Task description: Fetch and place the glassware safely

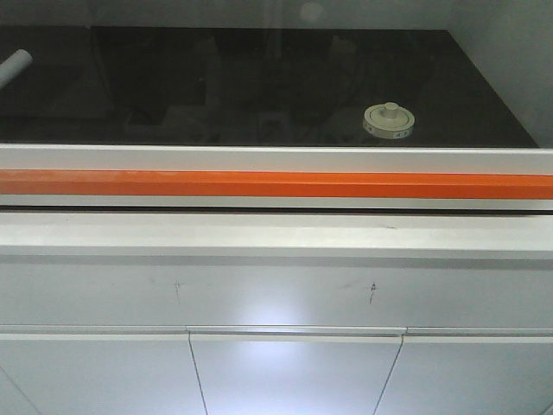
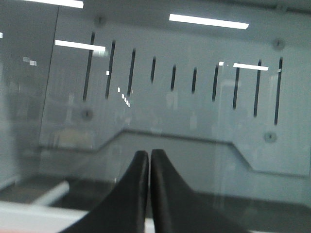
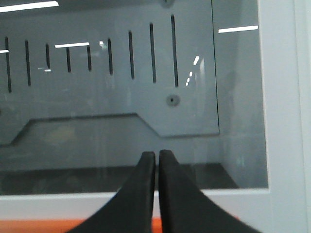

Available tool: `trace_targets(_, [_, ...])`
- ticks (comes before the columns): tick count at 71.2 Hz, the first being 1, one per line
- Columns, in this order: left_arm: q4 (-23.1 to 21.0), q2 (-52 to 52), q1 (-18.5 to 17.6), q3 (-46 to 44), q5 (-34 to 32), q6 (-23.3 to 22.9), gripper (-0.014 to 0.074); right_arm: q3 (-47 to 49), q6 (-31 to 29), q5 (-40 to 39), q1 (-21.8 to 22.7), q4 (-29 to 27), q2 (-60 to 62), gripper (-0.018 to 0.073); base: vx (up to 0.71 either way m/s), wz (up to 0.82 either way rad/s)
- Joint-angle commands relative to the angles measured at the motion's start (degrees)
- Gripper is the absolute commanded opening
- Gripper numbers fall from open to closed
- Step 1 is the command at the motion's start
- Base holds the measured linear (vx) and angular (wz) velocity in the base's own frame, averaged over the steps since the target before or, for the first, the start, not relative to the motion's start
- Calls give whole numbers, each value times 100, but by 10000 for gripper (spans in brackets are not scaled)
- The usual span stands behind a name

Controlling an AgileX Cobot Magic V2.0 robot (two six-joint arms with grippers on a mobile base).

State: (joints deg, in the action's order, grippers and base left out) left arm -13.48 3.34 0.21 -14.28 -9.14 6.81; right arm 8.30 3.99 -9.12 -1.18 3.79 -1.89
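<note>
The glassware [image 1: 389, 120], a squat clear jar with a cream-white knobbed lid, stands on the black floor of a cabinet behind a closed glass sash, right of centre in the front view. Neither arm shows in that view. In the left wrist view my left gripper [image 2: 149, 152] is shut with nothing in it, its black fingers pointing at the glass. My right gripper [image 3: 157, 154] is also shut and empty, facing the glass near the cabinet's right frame. The jar is out of view in both wrist views.
A white cylindrical tube [image 1: 12, 66] lies at the cabinet's far left. The sash's white bottom rail with an orange strip [image 1: 276, 183] crosses in front. Below are white cupboard doors [image 1: 294, 376]. A slotted grey back panel [image 2: 194, 82] lines the cabinet.
</note>
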Motion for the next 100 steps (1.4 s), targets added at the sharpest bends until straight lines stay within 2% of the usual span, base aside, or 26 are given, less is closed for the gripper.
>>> trace_targets(1, [348,573,7,-915,-287,13,-1,838,-56,-492,31,262,-498,-4,0,0])
trace_targets(16, [1402,1812,7,-2577,-41,13,-1,2428,-51,-486,31,268,-2066,-4,0,0])
trace_targets(29, [1348,3044,7,-3388,-47,-4,-1,3366,-51,-518,31,268,-3410,-4,0,0])
trace_targets(42, [1348,4043,7,-3712,-47,2,-1,3497,-2,-1444,31,245,-4539,-4,0,0])
trace_targets(50, [1348,4491,7,-3712,48,-90,-1,3497,-8,-968,31,245,-4905,-4,0,0])
trace_targets(60, [1348,4832,7,-3706,696,-361,-1,3497,15,74,31,93,-4990,-4,0,0])
trace_targets(67, [1348,4876,1,-3527,961,-435,-1,3229,15,-225,31,78,-4979,-4,0,0])
trace_targets(73, [1348,4809,1,-3105,667,-454,-1,2748,15,-975,31,78,-4937,-4,0,0])
trace_targets(81, [1348,4671,1,-2352,-120,-456,-1,2082,152,-1593,31,78,-4916,-4,0,0])
trace_targets(95, [1348,4527,1,-907,-2091,-461,-1,1102,259,-2563,31,122,-4925,-4,0,0])
trace_targets(100, [1348,4527,1,-454,-2559,-589,-1,831,241,-2798,31,144,-4925,-4,0,0])
